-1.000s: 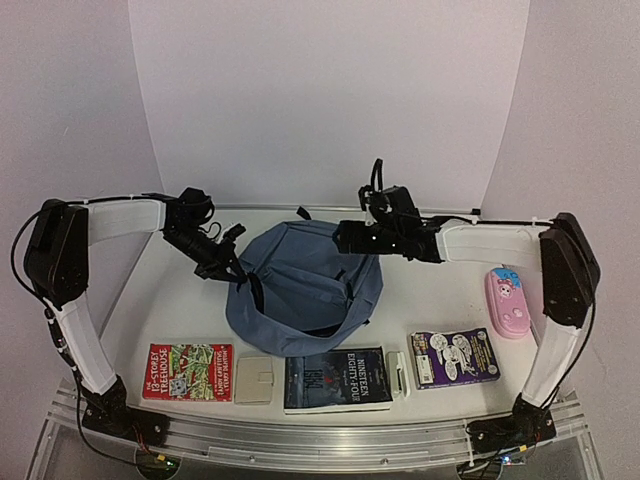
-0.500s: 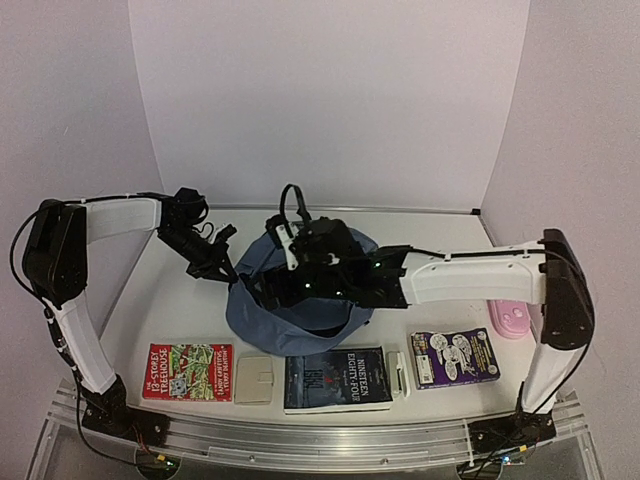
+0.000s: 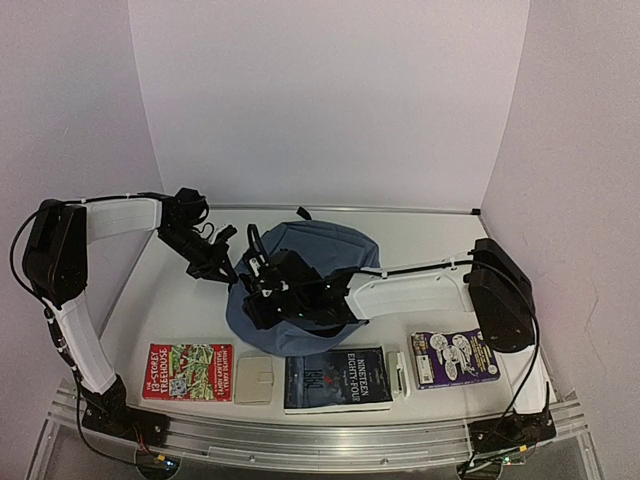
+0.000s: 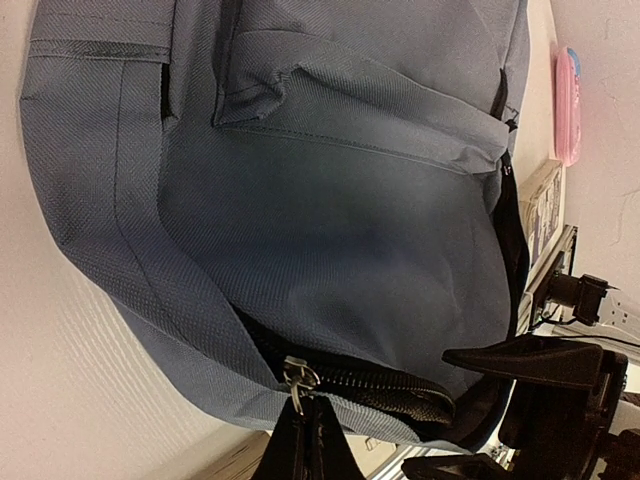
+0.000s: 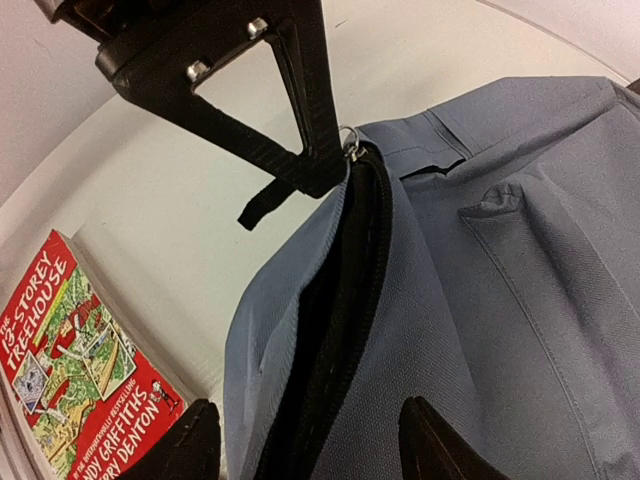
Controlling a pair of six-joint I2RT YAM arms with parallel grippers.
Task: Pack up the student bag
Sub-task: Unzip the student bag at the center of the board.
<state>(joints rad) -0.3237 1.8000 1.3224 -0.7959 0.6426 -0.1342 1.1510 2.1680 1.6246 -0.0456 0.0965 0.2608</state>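
Note:
The slate-blue student bag lies in the middle of the table with its main zipper partly open on the left side. My left gripper is at the bag's left edge, shut on the metal zipper pull; the right wrist view shows this too. My right gripper reaches across the bag to the same edge. It is open, with its fingers on either side of the dark zipper gap just above the fabric. The bag's front pocket faces up.
Along the front edge lie a red Treehouse book, a beige flat item, a black Nineteen Eighty-Four book, a small white item and a purple book. A pink pencil case lies right of the bag.
My right arm has swung from the bag's far right side across the bag to its left edge, close to the left gripper. The left gripper has barely moved.

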